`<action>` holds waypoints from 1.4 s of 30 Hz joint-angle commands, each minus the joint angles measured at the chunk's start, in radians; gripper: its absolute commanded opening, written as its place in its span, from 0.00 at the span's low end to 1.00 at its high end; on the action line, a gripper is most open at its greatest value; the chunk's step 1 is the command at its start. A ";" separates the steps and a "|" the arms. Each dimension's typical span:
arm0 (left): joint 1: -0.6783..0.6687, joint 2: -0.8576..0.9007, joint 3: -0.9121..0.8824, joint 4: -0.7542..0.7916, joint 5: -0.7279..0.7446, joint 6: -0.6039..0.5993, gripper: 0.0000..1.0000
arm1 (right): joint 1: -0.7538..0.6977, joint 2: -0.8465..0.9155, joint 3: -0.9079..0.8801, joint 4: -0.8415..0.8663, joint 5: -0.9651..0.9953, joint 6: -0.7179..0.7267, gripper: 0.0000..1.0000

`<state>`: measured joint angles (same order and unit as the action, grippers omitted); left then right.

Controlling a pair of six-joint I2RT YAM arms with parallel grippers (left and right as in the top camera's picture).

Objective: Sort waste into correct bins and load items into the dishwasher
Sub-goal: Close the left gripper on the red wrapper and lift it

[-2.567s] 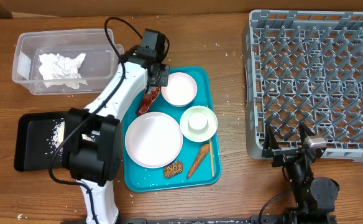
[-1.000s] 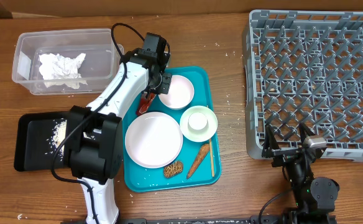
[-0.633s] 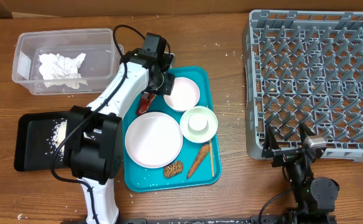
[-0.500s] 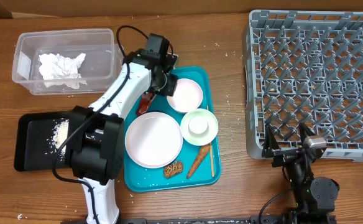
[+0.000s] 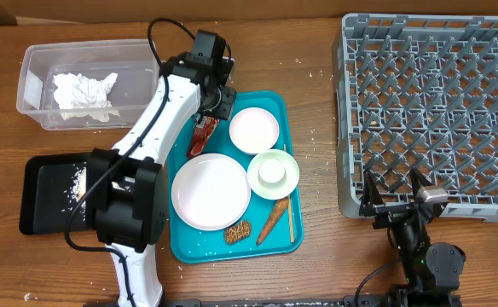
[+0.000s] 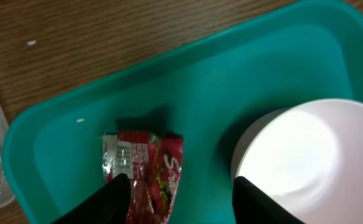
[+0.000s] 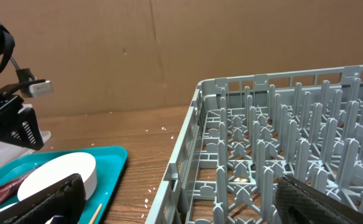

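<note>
My left gripper (image 5: 214,106) hangs open over the back left corner of the teal tray (image 5: 290,111). In the left wrist view its fingers (image 6: 115,198) stand apart and clamp nothing. The red-and-white wrapper (image 6: 145,169) lies flat on the tray beside the left finger, and it also shows from above as the wrapper (image 5: 202,135). A small white bowl (image 5: 254,130) sits just right of the gripper, apart from it. On the tray are also a large plate (image 5: 211,191), a cup in a bowl (image 5: 273,172), a carrot piece (image 5: 272,219) and a brown lump (image 5: 238,231). My right gripper (image 7: 181,213) is wide open at the dish rack's (image 5: 432,111) near edge.
The clear tub (image 5: 36,64) at the back left holds the crumpled napkin (image 5: 84,94). The black tray (image 5: 44,209) at the left holds rice grains (image 5: 80,179). A thin wooden stick (image 5: 290,220) lies along the teal tray's right side. Scattered grains dot the wooden table.
The small white bowl slid a little to the right on the tray. My left gripper went from shut to open and drew back toward the tray's corner. The right arm stayed still.
</note>
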<state>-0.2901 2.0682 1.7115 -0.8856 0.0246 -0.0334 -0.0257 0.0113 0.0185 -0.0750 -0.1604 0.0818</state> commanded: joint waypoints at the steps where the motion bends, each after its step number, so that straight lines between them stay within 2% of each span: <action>1: 0.004 -0.034 0.016 -0.046 -0.062 0.026 0.58 | -0.003 -0.005 -0.010 0.006 0.002 0.000 1.00; 11: 0.010 -0.034 -0.064 -0.084 -0.061 0.069 0.59 | -0.003 -0.005 -0.010 0.006 0.002 0.000 1.00; 21: 0.010 -0.034 -0.222 0.085 -0.118 0.094 0.59 | -0.003 -0.005 -0.010 0.006 0.002 0.000 1.00; 24: 0.011 -0.034 -0.224 0.103 -0.149 0.094 0.51 | -0.003 -0.005 -0.010 0.006 0.002 0.000 1.00; 27: 0.011 -0.034 -0.224 0.121 -0.159 0.095 0.38 | -0.003 -0.005 -0.010 0.006 0.002 0.000 1.00; 32: 0.011 -0.034 -0.224 0.136 -0.159 0.098 0.05 | -0.003 -0.005 -0.010 0.006 0.002 0.000 1.00; 37: 0.011 -0.036 -0.192 0.124 -0.158 0.070 0.04 | -0.003 -0.005 -0.010 0.006 0.002 0.000 1.00; 42: 0.016 -0.071 -0.052 0.054 -0.171 -0.014 0.04 | -0.003 -0.005 -0.010 0.006 0.002 0.000 1.00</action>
<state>-0.2859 2.0682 1.5429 -0.8207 -0.1219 0.0280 -0.0257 0.0113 0.0185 -0.0742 -0.1600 0.0822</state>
